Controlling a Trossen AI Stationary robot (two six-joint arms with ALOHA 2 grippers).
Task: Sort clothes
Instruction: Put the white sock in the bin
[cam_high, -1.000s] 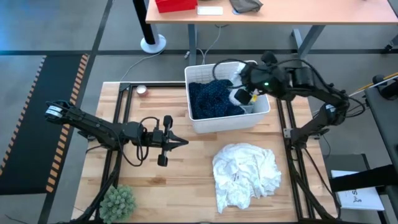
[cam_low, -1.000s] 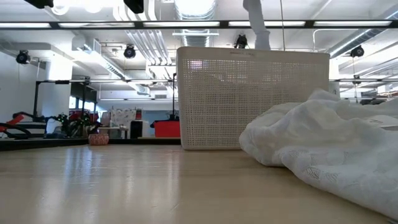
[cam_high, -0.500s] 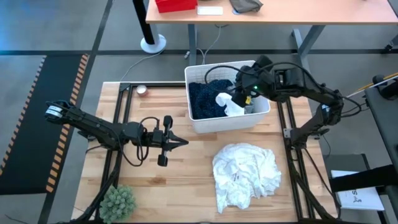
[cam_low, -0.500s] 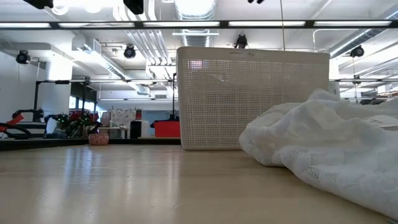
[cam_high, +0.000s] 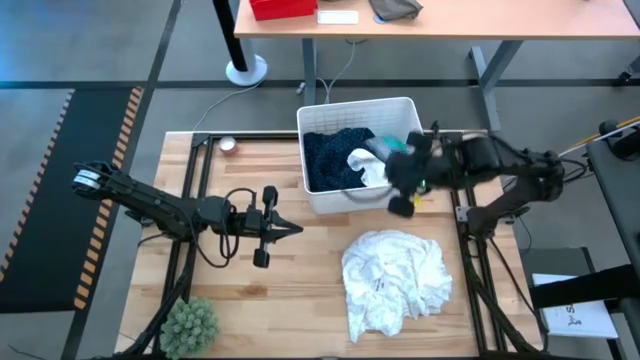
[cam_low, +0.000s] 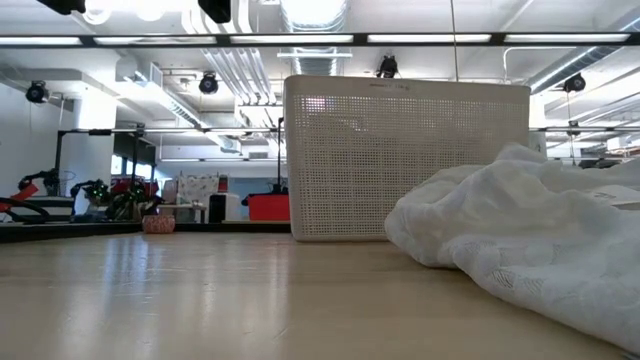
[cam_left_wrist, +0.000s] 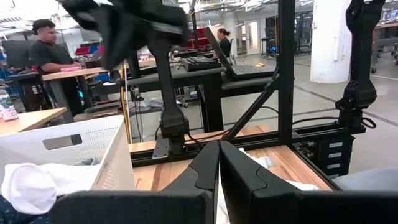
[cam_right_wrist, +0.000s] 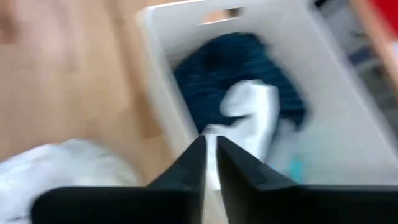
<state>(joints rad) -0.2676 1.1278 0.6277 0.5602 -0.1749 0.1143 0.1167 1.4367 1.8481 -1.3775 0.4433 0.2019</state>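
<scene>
The left tool (cam_high: 297, 229) waits with fingers pressed together, empty, over mid worktop (cam_high: 280, 290). In the bin (cam_high: 318, 200) lie the navy patterned garment (cam_high: 330, 160) and a white piece (cam_high: 365, 165). The right tool (cam_high: 402, 205), fingers nearly together and empty, hangs by the bin's front corner; it should open wide before dropping onto the large white garment (cam_high: 395, 278). The plant (cam_high: 190, 325) and a small round item stand nearby, clear of the path

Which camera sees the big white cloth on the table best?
The high view: the whole big white cloth lies crumpled on the table. The low view shows one side up close; the wrist views catch only blurry edges.
</scene>
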